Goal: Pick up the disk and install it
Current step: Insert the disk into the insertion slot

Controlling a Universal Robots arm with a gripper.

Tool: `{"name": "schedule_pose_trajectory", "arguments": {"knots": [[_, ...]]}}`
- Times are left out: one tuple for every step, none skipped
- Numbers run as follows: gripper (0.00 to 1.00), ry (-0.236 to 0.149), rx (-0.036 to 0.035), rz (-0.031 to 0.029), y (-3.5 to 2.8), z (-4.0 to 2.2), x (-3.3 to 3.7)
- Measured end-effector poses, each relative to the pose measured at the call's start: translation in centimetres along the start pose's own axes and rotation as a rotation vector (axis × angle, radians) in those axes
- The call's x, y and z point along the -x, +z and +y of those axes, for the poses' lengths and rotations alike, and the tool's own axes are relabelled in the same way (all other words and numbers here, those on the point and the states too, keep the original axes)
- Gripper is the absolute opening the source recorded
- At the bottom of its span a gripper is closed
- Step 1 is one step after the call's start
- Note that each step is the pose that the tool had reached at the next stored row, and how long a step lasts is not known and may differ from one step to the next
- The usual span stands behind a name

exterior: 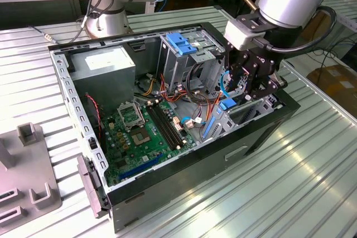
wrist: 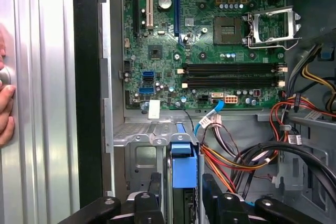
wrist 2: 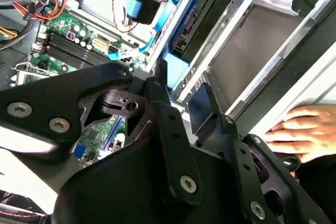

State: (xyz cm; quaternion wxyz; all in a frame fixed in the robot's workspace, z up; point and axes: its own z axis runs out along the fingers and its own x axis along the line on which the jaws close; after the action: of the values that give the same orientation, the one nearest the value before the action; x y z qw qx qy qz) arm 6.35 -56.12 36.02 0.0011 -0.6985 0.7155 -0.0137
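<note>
Gripper (wrist: 182,195) part open above the disk (wrist: 184,163), edge-on at the drive bay (wrist: 139,153) mouth, exterior view's right | step, judged: install, insertion | seating needs it square to the bay

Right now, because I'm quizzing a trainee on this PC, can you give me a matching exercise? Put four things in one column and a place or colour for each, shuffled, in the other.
Things:
1 disk
2 motherboard
3 hand
4 power supply

Descriptions:
A grey, in a corner of the case
B resting on the table, outside the case
C green, flat inside the case
D on edge in the bay

Pairs: 1-D, 2-C, 3-B, 4-A
</note>
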Motion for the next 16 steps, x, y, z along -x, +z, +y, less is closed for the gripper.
{"name": "schedule_pose_trajectory", "arguments": {"knots": [[0.43,0.000,0.0000,0.0007,0.00,0.00,0.00],[0.36,0.000,-0.0001,0.0013,0.00,0.00,0.00],[0.29,0.000,-0.0001,0.0019,-0.01,0.00,0.00],[0.24,0.000,-0.0001,0.0022,0.00,0.00,0.00],[0.18,0.000,-0.0001,0.0025,0.00,0.00,0.00],[0.12,0.000,-0.0001,0.0029,0.00,0.00,0.00],[0.10,0.000,-0.0001,0.0034,0.00,0.00,0.00],[0.10,0.000,-0.0001,0.0037,0.00,0.00,0.00],[0.10,0.000,-0.0001,0.0040,0.00,0.00,0.00],[0.10,0.000,-0.0001,0.0044,0.00,0.00,0.00],[0.10,0.000,-0.0001,0.0049,0.00,0.00,0.00],[0.10,0.000,-0.0001,0.0052,0.00,0.00,0.00],[0.10,0.000,-0.0002,0.0059,0.00,0.00,0.00],[0.10,0.000,-0.0002,0.0066,0.00,0.00,0.00],[0.10,0.000,-0.0002,0.0071,0.00,0.00,0.00],[0.10,0.000,-0.0002,0.0077,0.00,0.00,0.00]]}}
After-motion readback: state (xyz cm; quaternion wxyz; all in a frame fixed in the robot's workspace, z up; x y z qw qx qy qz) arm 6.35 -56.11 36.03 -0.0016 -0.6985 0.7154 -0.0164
